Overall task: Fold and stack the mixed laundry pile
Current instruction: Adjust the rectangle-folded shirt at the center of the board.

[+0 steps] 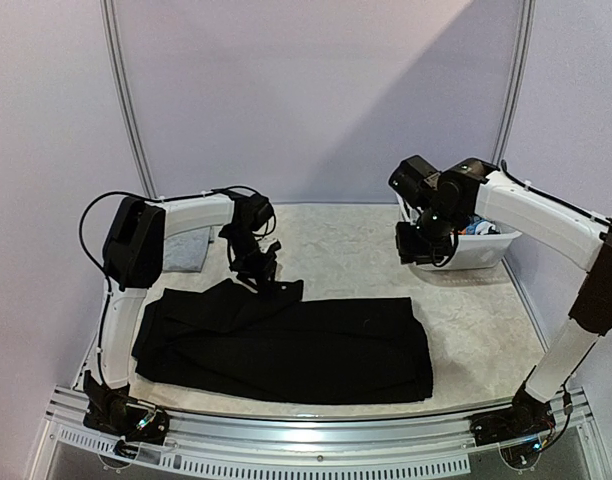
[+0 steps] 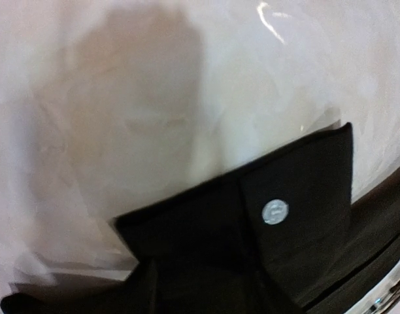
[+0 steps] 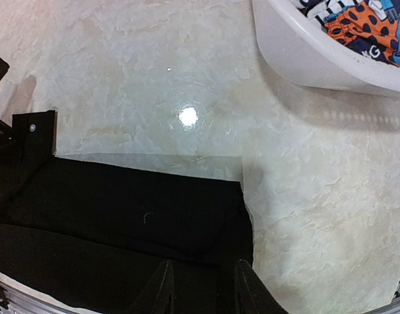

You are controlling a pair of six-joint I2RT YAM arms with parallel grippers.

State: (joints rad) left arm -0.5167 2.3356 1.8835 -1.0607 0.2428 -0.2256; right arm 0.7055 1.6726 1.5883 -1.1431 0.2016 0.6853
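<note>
- The black garment (image 1: 286, 345) lies flat on the counter (image 1: 356, 235), across the lower middle of the overhead view. Its long axis runs left to right, and one flap sticks up at its upper left corner.
- That flap lies right under the left pincer (image 1: 257, 268), which is by far the nearer of the two. It is dark against dark cloth, but it is spread, not pinching the flap.
- The right pincer (image 3: 203, 293) hangs in the air up and to the right of the garment's right end, spread and holding nothing.
- Both wrist views show a silver snap (image 2: 275, 211) on the flap. The right wrist and overhead views both show the printed piece (image 3: 360, 26) lying in the white basket (image 3: 285, 52).
- A grey top (image 1: 189, 250) sits at the left of the overhead view, behind the left arm.
</note>
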